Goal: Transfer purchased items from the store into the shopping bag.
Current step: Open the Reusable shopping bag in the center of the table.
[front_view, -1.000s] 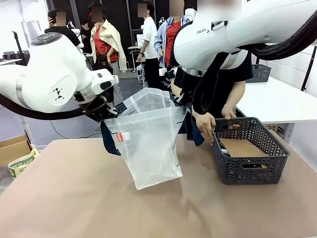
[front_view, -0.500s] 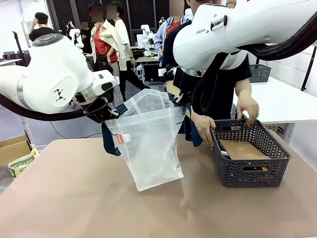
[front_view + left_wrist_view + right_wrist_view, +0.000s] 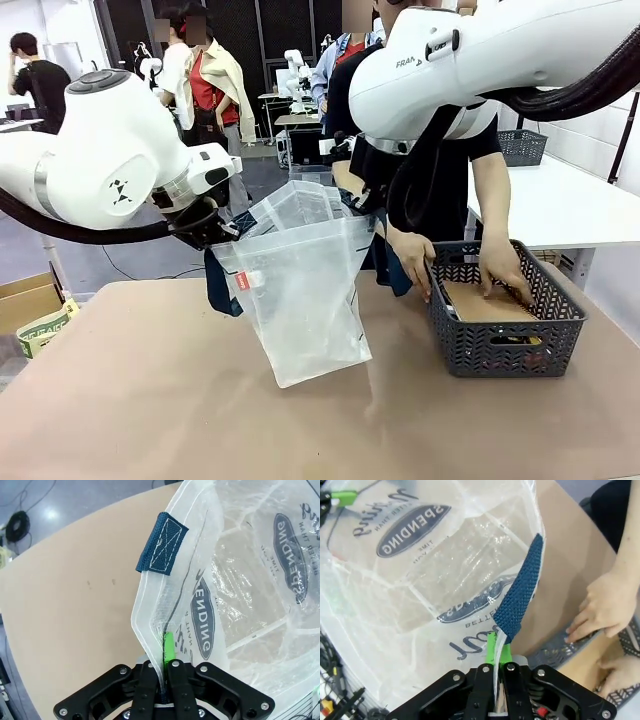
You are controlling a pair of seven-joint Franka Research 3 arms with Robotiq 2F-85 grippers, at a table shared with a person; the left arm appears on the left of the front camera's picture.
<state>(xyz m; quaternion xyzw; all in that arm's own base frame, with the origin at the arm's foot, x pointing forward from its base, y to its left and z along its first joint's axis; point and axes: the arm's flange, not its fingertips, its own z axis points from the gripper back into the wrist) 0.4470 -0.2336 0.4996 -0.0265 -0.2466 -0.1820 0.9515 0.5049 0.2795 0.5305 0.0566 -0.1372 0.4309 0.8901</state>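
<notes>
left gripper (image 3: 167,652), right gripper (image 3: 497,650) each clamping rim of translucent navy-handled plastic shopping bag (image 3: 300,300), bag hanging open between them; person's hand (image 3: 503,270) touching flat brown cardboard pack (image 3: 480,300).

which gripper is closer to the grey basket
Right. The right gripper clamps the bag at the rim facing the basket; the left gripper clamps the opposite rim, farther off.
</notes>
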